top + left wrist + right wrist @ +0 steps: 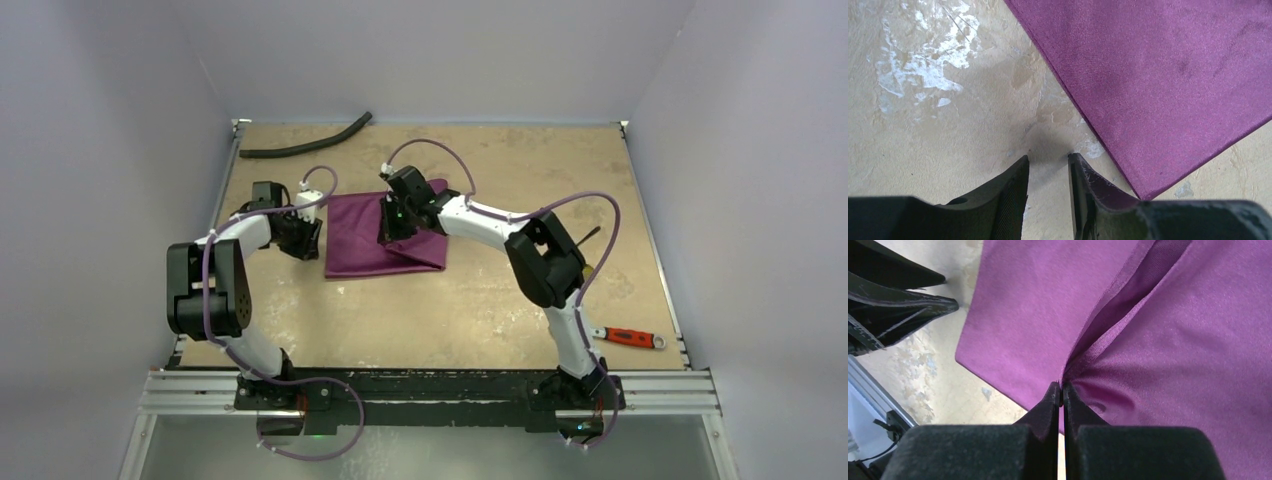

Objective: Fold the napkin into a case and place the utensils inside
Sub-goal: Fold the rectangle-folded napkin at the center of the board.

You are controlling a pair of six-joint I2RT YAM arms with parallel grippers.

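Plum-purple napkin of thin shiny cloth, likely limp and slippery, best pinched at hems: my right gripper clenches one fold, left gripper gapes empty.

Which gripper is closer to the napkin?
Right. The right gripper is shut on a fold of the napkin; the left gripper, open, sits just off its left edge.

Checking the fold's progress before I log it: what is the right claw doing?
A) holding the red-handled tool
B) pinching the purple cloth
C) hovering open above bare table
B: in the right wrist view, the right claw is shut on a gathered edge of the napkin, which puckers at its tips.
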